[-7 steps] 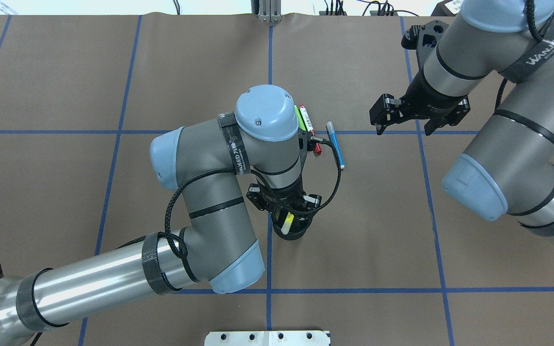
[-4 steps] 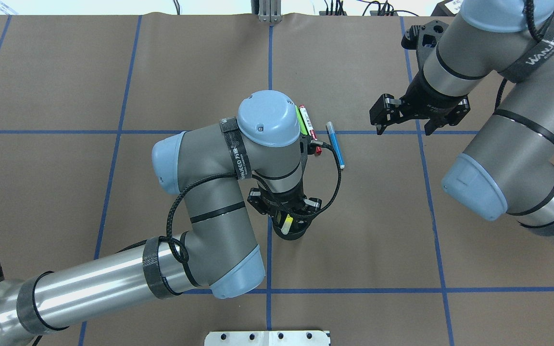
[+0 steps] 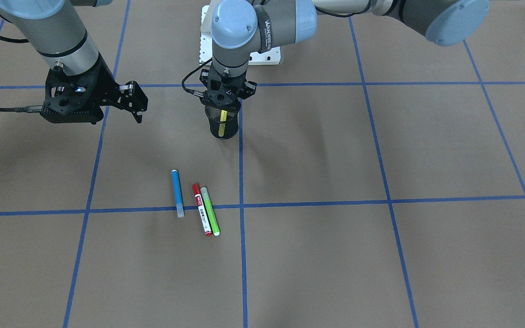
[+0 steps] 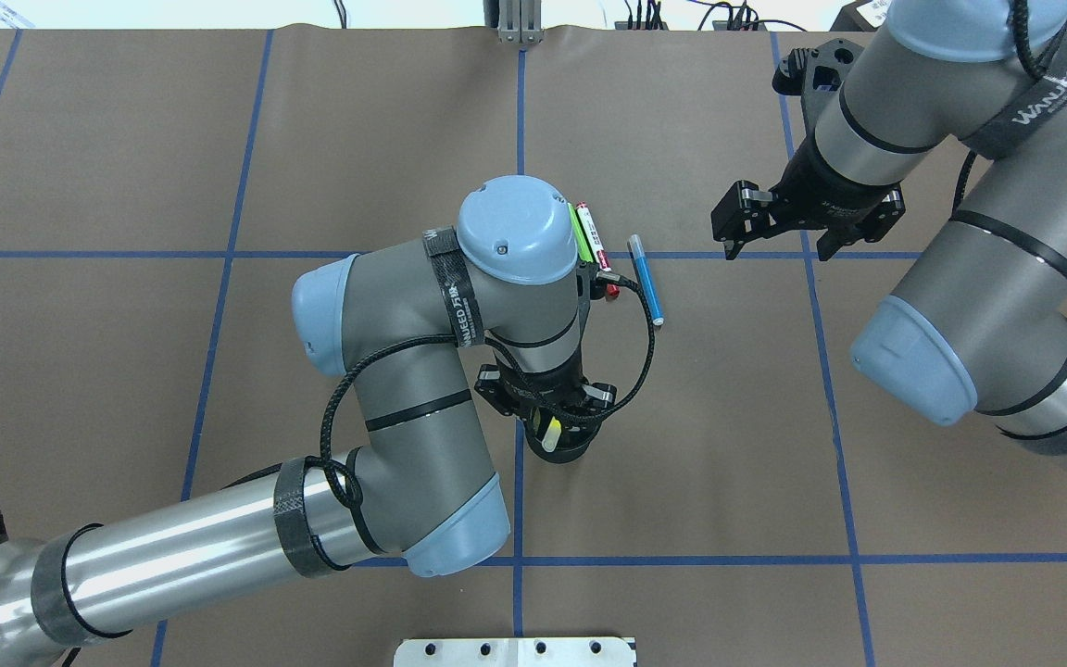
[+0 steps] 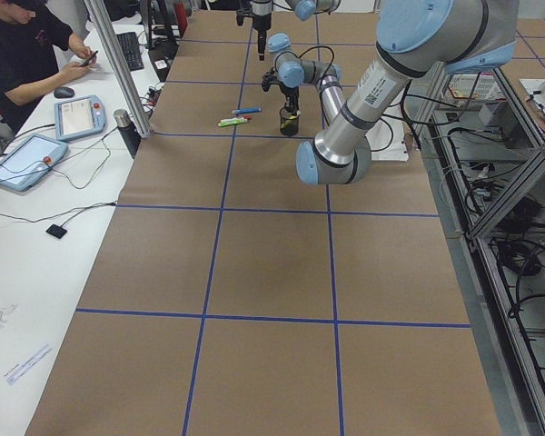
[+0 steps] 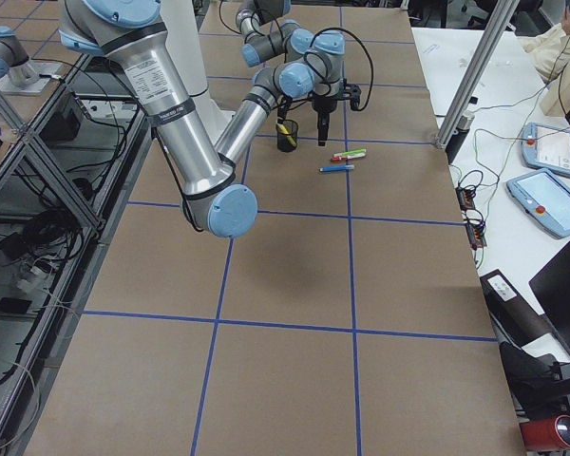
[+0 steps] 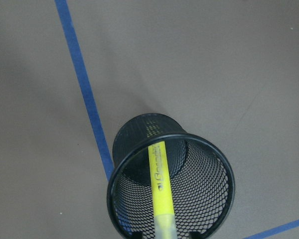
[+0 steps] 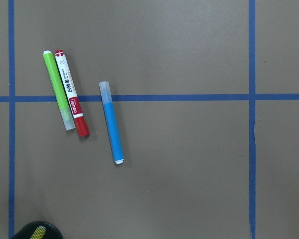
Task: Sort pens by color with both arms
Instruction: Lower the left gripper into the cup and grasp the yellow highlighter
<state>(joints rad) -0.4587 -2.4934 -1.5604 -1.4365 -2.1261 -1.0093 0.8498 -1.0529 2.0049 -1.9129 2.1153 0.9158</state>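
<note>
A yellow pen (image 7: 159,184) leans inside a black mesh cup (image 7: 224,169) near the table's middle. My left gripper (image 4: 547,415) hangs straight down over the cup (image 4: 575,452), jaws spread on either side of the pen's upper end (image 4: 551,434), and looks open. A blue pen (image 4: 646,280), a white pen with red cap (image 4: 595,241) and a light green pen (image 4: 576,232) lie on the paper beyond the cup, red and green side by side. My right gripper (image 4: 777,250) is open and empty, hovering right of the blue pen (image 8: 112,127).
Brown paper with blue tape grid lines covers the table. A white base plate (image 4: 515,651) sits at the near edge. My left arm's wrist covers part of the green and red pens from overhead. An operator (image 5: 23,54) sits at a side table with tablets.
My left gripper has come down a little closer onto the cup. The yellow pen and the cup have stayed in place. The right arm has not moved.
</note>
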